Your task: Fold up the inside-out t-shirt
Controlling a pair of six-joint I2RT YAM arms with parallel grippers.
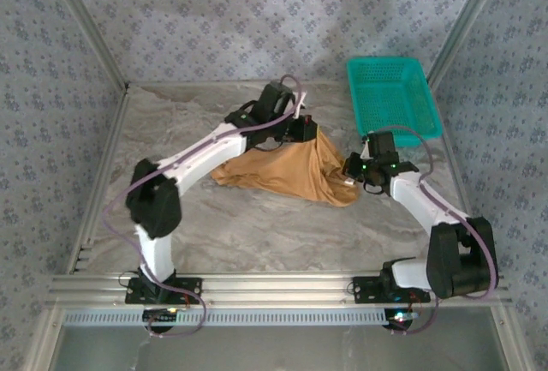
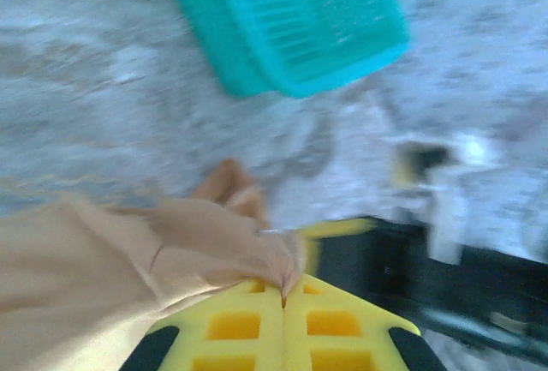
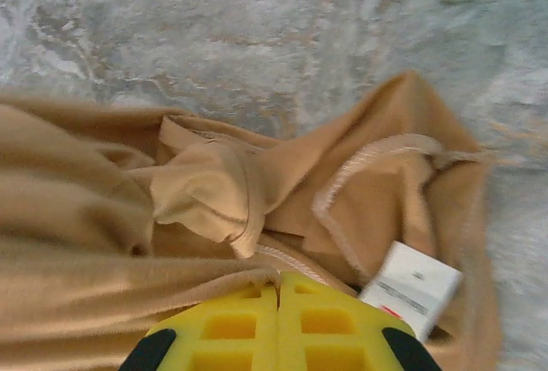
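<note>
Pinching the soft tan short-sleeved cloth t-shirt (image 1: 282, 172) at two spots, with jaws of left gripper (image 1: 308, 129) and right gripper (image 1: 351, 172) both clamped on fabric, holding it tented over the grey marbled desk (image 1: 257, 234), probably to spread it flat.

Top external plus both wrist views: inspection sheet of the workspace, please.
Surface: grey marbled table, no spills seen.
Job's things: tan t-shirt bunched and tented mid-table, seams outward; white label exposed.
Clutter: teal mesh basket at the far right, apart from the shirt.
Grippers: left gripper shut on a pinch of shirt fabric; right gripper shut on the shirt's edge near the label.
Cables: purple cables loop along both arms.
Surroundings: patterned walls, metal frame rail at the near edge.
</note>
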